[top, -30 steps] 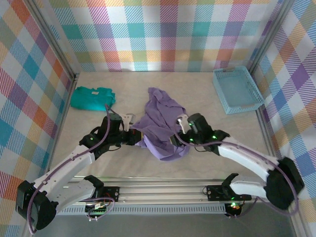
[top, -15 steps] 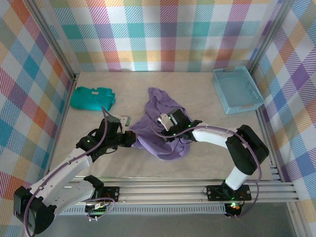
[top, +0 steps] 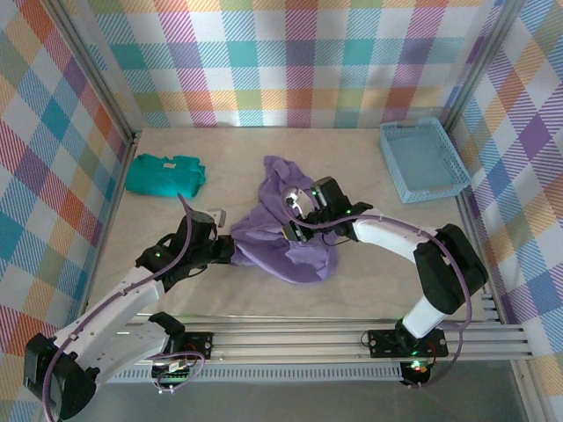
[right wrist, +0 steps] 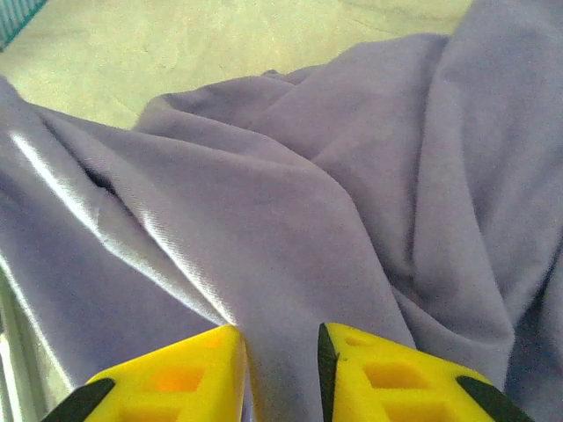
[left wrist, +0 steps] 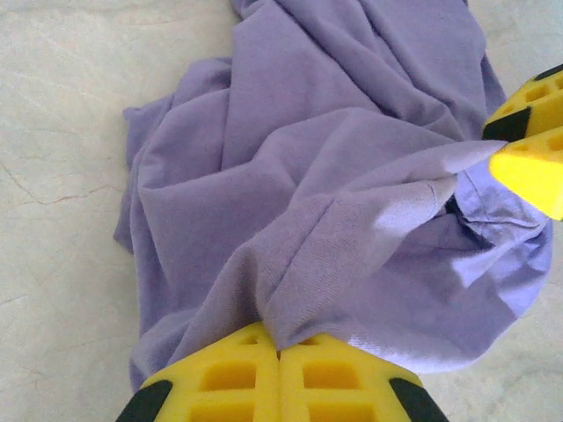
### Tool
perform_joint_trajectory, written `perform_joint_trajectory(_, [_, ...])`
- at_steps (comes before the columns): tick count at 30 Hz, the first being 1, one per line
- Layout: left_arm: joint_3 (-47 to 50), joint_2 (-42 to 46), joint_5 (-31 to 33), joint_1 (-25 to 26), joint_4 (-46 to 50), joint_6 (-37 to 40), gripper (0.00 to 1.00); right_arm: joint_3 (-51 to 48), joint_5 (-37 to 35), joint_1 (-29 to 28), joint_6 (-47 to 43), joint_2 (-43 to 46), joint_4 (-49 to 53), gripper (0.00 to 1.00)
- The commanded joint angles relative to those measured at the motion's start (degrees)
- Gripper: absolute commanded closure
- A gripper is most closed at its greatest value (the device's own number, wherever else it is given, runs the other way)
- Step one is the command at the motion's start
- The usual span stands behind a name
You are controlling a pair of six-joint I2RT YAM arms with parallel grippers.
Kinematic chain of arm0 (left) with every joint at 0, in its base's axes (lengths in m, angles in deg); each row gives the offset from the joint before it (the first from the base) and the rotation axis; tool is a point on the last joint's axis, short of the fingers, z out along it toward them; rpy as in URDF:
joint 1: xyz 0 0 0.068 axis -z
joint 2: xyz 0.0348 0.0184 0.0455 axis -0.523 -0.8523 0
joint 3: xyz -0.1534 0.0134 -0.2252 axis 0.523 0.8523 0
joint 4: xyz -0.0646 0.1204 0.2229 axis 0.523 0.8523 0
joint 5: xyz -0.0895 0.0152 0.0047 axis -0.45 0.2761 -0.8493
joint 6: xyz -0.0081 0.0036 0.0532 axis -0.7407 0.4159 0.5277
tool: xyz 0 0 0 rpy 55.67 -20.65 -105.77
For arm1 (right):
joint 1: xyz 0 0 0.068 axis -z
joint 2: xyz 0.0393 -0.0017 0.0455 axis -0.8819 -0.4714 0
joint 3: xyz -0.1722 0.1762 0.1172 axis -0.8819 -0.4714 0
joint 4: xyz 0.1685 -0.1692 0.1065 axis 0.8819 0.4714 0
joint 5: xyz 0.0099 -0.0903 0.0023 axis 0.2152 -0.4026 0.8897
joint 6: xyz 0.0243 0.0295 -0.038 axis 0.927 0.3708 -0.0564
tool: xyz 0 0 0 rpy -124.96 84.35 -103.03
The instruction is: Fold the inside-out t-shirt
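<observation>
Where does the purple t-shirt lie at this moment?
In the top view, the purple t-shirt lies crumpled mid-table, gripped by the left gripper, with the teal garment at far left and the blue basket at far right.

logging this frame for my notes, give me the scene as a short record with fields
t-shirt: purple, crumpled in a heap at the middle of the table, not yet folded
left gripper: shut on a fold at the heap's left edge
right gripper: open over a ridge of cloth near the heap's middle
teal garment: folded, far left, apart from the t-shirt
basket: light blue, far right corner
table: pale stone-look top, plaid walls around it
</observation>
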Motion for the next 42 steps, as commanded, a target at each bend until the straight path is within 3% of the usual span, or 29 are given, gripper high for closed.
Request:
perform_joint_trajectory(1, [0.7,1.5,-0.2,0.3,-2.3,-0.9,1.00,1.5,4.4,0.3,1.4,-2.3,-0.7,0.70])
perform_joint_trajectory(6, [0.2,1.8,-0.6,0.3,-1.6,-0.7,1.00,1.4,3.0,0.3,-0.5,-4.2,-0.1,0.64])
perform_joint_trajectory(7, [0.2,1.9,-0.6,0.3,-1.5,-0.6,1.00,1.3,2.6,0.3,-0.5,-4.3,-0.3,0.66])
perform_joint_trajectory(11, [0.9,2.2,0.0,0.3,-1.6,-0.6,1.00,1.8,2.9,0.4,1.1,-3.6,-1.5,0.87])
perform_joint_trajectory(19, [3.1,-2.3,-2.0,0.4,-3.8,-1.4,0.99,1.3,10.7,1.4,8.3,3.6,-4.2,0.96])
perform_joint_trajectory(22, [2.6,-5.1,-5.5,0.5,-4.8,-0.4,0.90,-1.0,14.0,1.5,12.6,7.0,-7.8,0.97])
perform_joint_trajectory(28, [5.6,2.5,-11.6,0.5,-16.1,-2.7,0.46,-4.5,15.1,1.4,15.2,12.4,-10.0,1.00])
perform_joint_trajectory(30, [6.0,5.0,-12.4,0.5,-18.9,-3.8,0.26,-4.7,14.8,1.4,14.9,13.4,-9.2,1.00])
perform_joint_trajectory(32, [4.7,5.1,-13.2,1.0,-19.7,-3.7,0.17,-4.7,15.5,1.4,15.5,14.1,-9.2,1.00])
perform_joint_trajectory(42, [-8.1,-6.4,1.4,12.2,-10.7,14.1,0.09,-2.3,18.8,1.4,18.2,14.6,-6.2,1.00])
